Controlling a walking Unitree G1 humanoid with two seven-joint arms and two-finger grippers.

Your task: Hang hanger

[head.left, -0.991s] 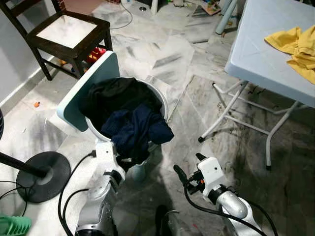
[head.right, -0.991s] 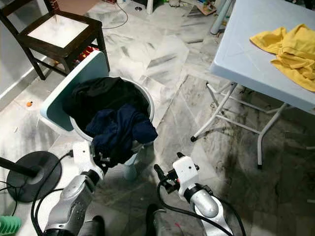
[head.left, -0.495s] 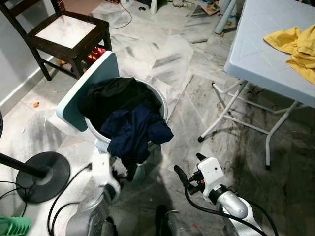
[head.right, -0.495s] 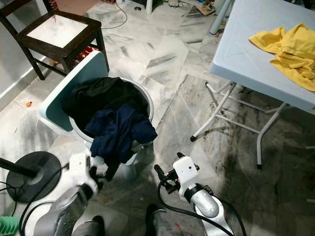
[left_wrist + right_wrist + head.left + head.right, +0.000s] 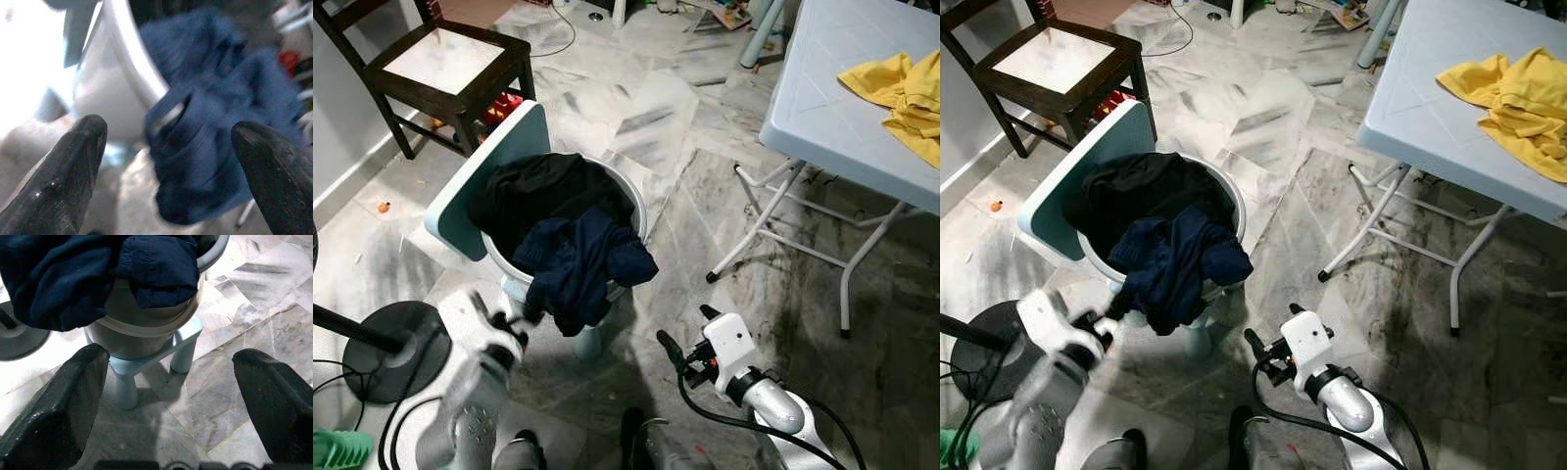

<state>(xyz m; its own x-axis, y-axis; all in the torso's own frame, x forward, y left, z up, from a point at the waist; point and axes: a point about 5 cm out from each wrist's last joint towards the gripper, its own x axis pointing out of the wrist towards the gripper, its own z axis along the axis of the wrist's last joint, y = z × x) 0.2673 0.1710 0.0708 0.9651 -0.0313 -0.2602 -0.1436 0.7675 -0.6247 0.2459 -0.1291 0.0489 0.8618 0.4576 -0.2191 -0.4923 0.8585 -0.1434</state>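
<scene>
Basket: round, smooth pale plastic tub on a small light-blue chair, its backrest upright at the tub's left.
Clothes: black garment inside; crumpled navy cloth draped over the front rim.
Left gripper: blurred, fingers spread wide, empty, just beside the navy cloth.
Right gripper: low, fingers apart, empty.
Hanger: cannot be made out.
Floor: grey-veined marble tiles.
Room: dark wooden chair, white folding table bearing yellow cloth, round fan base.

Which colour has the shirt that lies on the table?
The shirt is yellow; the right eye view shows it best.
</scene>
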